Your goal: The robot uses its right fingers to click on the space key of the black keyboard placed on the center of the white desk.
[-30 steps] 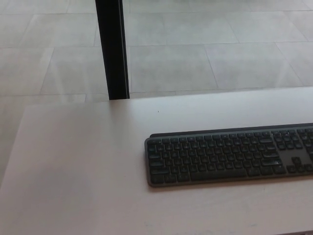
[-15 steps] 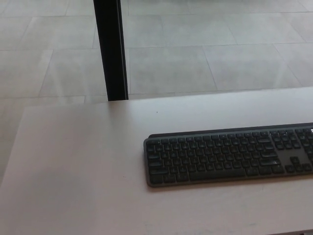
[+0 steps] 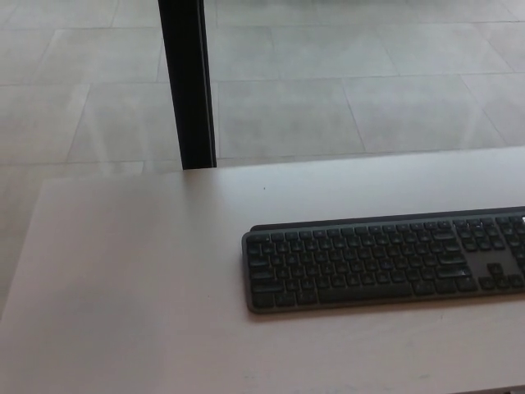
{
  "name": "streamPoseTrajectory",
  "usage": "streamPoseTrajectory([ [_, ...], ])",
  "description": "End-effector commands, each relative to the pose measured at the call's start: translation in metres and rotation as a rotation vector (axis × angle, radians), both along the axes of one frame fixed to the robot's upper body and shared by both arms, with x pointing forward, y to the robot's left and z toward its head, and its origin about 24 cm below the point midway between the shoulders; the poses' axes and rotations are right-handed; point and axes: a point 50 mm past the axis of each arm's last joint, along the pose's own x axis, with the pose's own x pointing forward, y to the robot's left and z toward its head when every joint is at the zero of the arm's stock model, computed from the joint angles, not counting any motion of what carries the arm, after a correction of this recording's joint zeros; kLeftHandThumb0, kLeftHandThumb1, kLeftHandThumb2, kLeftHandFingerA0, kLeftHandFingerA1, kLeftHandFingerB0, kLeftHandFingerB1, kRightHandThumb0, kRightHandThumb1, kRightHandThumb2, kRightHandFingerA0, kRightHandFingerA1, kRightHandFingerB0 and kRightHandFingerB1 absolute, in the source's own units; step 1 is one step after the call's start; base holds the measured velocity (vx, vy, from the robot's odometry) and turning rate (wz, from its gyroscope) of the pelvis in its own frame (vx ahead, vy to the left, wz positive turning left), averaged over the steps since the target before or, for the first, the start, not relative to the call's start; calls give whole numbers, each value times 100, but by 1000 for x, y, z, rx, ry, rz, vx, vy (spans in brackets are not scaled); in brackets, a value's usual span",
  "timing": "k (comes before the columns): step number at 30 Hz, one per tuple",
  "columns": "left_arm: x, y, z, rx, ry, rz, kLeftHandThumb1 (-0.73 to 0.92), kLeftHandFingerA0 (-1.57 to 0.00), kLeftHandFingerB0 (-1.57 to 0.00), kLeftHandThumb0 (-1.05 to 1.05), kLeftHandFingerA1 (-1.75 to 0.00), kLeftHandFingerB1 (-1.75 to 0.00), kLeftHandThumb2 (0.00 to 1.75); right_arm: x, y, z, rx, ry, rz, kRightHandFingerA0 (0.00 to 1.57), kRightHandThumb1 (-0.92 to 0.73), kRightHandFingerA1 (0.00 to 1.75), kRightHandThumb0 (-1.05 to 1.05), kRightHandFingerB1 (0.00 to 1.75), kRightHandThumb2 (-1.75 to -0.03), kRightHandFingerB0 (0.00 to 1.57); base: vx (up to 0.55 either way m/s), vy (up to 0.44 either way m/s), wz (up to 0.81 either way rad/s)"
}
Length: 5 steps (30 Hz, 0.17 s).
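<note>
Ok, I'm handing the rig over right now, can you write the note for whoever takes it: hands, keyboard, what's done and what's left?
Hands: neither the left nor the right shows in the head view.
Things: the flat black keyboard lies on the white desk, toward the picture's right, its right end cut off by the frame edge. The long space key sits in its front row. A black vertical post stands behind the desk.
Done: nothing visible; no hand is at the keys.
Left: bring the right hand in and press the space key.
</note>
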Motion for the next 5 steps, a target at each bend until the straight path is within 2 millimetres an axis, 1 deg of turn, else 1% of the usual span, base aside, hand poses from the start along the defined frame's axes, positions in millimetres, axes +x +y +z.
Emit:
streamPoseTrajectory([
  [1, -6, 7, 7, 60, 20, -15, 77, -54, -29, -45, -55, -41, 61, -4, 9, -8, 9, -2, 46, 110, -54, 146, -48, 68, -77, 70, 0, 0, 0],
  [2, -7, 7, 6, 55, 30, 1, 76, -57, -31, -44, -54, -40, 61, -3, 12, -8, 4, 16, 76, 110, -61, 159, -43, 65, -64, 75, 0, 0, 0],
  [3, -7, 7, 6, 57, 31, -2, 76, -57, -30, -44, -55, -40, 61, -3, 13, -8, -2, 21, 91, 115, -62, 154, -41, 61, -64, 69, 0, 0, 0],
  [4, -5, 7, 7, 64, 33, -22, 75, -56, -31, -47, -55, -40, 61, -4, 15, -9, -12, 27, 103, 114, -62, 151, -41, 60, -64, 66, 0, 0, 0],
  [5, -5, 7, 7, 64, 30, -27, 75, -55, -30, -48, -55, -40, 61, -4, 15, -9, -14, 27, 103, 114, -61, 151, -43, 61, -65, 67, 0, 0, 0],
])
